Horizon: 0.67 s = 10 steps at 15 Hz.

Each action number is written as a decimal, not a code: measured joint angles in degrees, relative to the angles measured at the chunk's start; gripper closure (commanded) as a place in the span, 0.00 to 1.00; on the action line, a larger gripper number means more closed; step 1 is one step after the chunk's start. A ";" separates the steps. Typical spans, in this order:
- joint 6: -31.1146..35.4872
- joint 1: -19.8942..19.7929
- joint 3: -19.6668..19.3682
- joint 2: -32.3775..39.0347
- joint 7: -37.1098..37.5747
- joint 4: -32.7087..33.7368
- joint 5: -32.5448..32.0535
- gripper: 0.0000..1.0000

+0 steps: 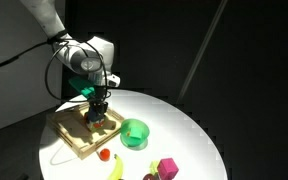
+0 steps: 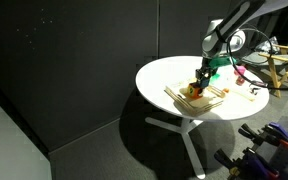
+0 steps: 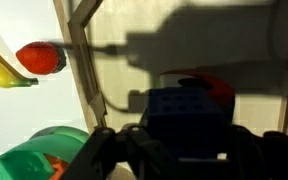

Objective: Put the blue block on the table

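So the gripper [image 1: 98, 116] is down over the wooden tray [image 1: 72, 140], which sits close to the edge of the table [image 1: 189, 130]. In the wrist view the blue block [image 3: 189, 115] sits right between the jaws, fairly snug, but I honestly can't tell if they're actually squeezing it yet. I'd get a square grip on the flat sides, lift straight up so it clears the tray rim and doesn't bump the orange cube [image 3: 220, 88] just beneath it, then set it on bare tabletop away from the green bowl [image 1: 134, 132]. No brands or readable writing anywhere.
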 measured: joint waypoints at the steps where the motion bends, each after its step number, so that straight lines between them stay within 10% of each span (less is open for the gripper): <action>1: 0.00 0.00 -0.15 0.00 0.04 0.00 -0.09 0.71; 10: -0.05 0.06 -2.34 -3.26 3.70 -1.33 -1.05 0.71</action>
